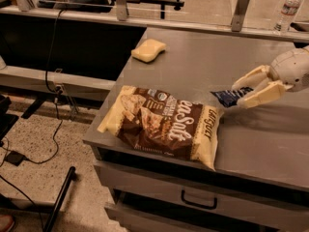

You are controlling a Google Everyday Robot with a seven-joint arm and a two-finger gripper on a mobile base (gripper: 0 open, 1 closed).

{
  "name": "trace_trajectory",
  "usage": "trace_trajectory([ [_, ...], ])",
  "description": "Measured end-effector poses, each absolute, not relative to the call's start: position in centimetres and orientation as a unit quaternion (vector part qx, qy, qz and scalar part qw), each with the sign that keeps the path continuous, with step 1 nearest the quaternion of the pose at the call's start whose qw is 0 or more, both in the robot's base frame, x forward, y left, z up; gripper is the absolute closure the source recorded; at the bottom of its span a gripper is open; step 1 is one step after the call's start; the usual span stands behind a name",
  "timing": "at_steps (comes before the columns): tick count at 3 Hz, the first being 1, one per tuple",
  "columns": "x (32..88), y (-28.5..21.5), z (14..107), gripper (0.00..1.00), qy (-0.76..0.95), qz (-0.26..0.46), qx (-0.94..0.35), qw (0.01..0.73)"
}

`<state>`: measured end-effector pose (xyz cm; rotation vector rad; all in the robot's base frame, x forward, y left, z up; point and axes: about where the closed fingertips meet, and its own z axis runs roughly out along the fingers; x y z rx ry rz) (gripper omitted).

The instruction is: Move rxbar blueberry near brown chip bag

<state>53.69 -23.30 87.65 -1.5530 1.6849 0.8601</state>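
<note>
The brown chip bag (161, 124) lies flat near the front left corner of the grey counter, with white "Sea Salt" script. My gripper (243, 94) reaches in from the right, its cream fingers opening around the rxbar blueberry (228, 97), a small dark navy wrapper. The bar is just above the counter, close to the chip bag's right end. Part of the bar is hidden between the fingers.
A yellow sponge (148, 50) sits at the back left of the counter (260, 139). A water bottle (289, 8) stands at the far right back. A drawer with a handle (198, 202) is below the front edge. Cables lie on the floor at left.
</note>
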Motion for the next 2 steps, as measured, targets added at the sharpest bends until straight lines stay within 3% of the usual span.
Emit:
trace_trajectory([
  [1,54.44,-23.01,87.62,0.05,0.649,0.326,-0.592,0.349],
  [2,54.76,-22.86,87.60,0.00,0.650,0.324,-0.591,0.352],
])
